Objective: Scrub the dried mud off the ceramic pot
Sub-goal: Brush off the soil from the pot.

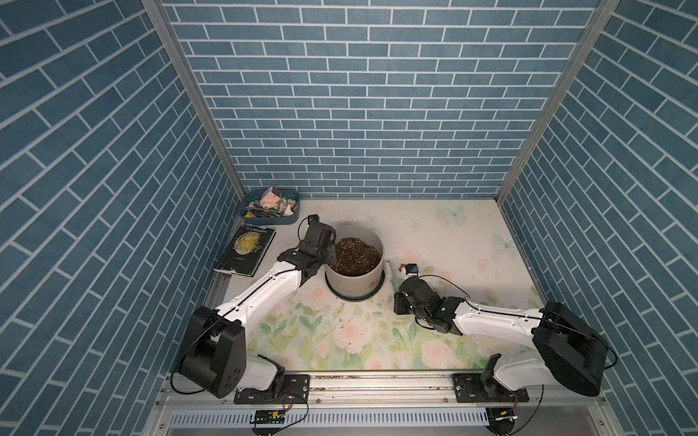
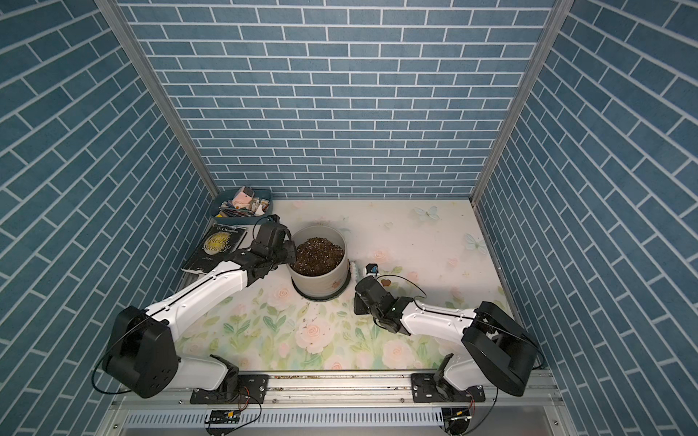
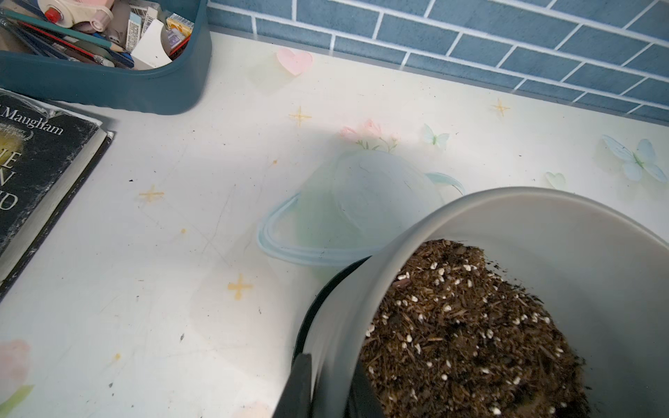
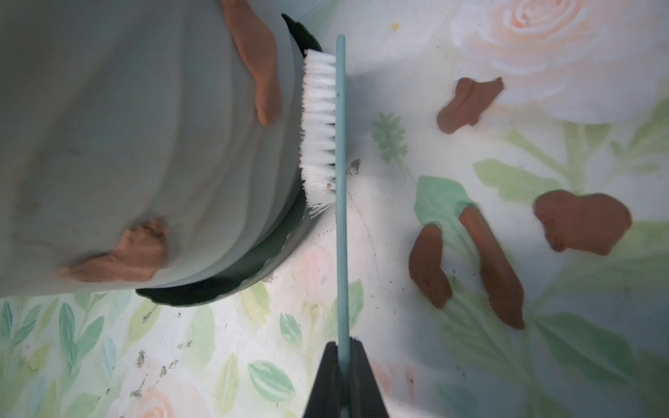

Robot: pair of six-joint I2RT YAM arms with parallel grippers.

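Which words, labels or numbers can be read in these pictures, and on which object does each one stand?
"Maugham": on the cover of the black book, left wrist view; the first letters are cut off.
"MOON" and "SIXPENCE": on the same book in both top views; the line above them is too blurred to read.
Labels on the packets in the blue tray: too small to read.

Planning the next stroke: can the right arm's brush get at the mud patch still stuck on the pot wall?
Probably yes: the brush bristles already sit against the pot beside the mud patch, nothing between.
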